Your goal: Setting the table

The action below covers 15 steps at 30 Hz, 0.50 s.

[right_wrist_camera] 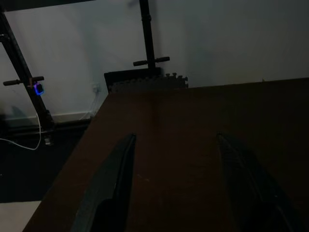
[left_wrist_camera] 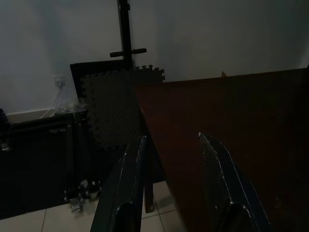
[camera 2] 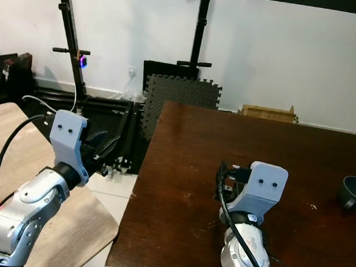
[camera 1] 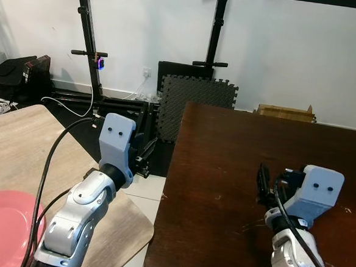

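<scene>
1. My left gripper (left_wrist_camera: 171,186) hangs with its two black fingers spread apart and nothing between them, over the gap between the light wooden table (camera 1: 18,153) and the dark table (camera 1: 236,174).
2. My right gripper (right_wrist_camera: 174,183) hovers well above the dark table, fingers wide apart and empty, with bare dark wood ahead of them.
3. The pink plate (camera 1: 0,225) lies on the light table, behind and outboard of my left fingers, beside that arm's elbow. My left arm is much the nearer, so I judge it should reach back for the plate.
4. A dark mug (camera 2: 354,191) rests on the dark table, well off to the outer side of my right fingers, about level with them.
5. The black cable (camera 1: 47,167) trailing along my left arm runs close to the plate and could snag.
6. Foam mats (camera 1: 195,101) and a black rack (camera 1: 90,36) stand beyond both grippers, out of the way.
</scene>
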Tool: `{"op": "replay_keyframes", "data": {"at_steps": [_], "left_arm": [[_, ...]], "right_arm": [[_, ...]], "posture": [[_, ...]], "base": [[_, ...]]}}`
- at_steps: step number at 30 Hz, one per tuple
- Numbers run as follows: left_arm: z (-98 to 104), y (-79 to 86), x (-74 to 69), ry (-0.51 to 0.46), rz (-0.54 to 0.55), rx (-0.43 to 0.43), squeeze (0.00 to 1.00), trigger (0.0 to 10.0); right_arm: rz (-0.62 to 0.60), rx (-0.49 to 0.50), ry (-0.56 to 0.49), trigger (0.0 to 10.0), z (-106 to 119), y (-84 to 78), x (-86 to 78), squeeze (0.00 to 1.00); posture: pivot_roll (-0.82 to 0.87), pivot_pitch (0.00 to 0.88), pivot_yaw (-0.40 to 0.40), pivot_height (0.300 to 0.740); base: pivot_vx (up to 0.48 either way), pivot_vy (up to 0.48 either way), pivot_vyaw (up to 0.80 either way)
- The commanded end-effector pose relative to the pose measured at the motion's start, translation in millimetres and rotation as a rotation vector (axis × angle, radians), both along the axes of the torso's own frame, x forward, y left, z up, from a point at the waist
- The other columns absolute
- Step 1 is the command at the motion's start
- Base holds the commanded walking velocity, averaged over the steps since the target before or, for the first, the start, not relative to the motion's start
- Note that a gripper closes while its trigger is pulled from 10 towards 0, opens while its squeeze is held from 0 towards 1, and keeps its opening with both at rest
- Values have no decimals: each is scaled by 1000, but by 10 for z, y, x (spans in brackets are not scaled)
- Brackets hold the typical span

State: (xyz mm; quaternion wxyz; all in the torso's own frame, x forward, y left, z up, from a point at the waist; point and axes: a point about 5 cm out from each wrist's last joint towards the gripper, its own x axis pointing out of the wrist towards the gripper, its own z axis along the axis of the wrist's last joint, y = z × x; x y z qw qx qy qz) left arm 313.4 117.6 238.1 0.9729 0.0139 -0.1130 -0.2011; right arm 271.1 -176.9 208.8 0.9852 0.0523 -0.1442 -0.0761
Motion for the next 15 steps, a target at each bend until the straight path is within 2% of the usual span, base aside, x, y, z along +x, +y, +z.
{"op": "replay_keyframes", "data": {"at_steps": [1, 6, 15], "left_arm": [[-36, -15, -17, 3, -1, 12, 0, 10000], [-28, 1, -14, -1, 5, 14, 0, 10000], [-31, -27, -9, -7, -6, 19, 0, 10000]], "right_arm": [[-5, -9, 6, 10000, -27, -8, 12, 0], [9, -6, 0, 10000, -14, 29, 28, 0], [0, -10, 4, 10000, -42, -2, 37, 0]], "posture": [[22, 11, 9, 740], [22, 6, 10, 740], [24, 0, 15, 740]], "base": [[0, 0, 0], [0, 0, 0], [0, 0, 0]]}}
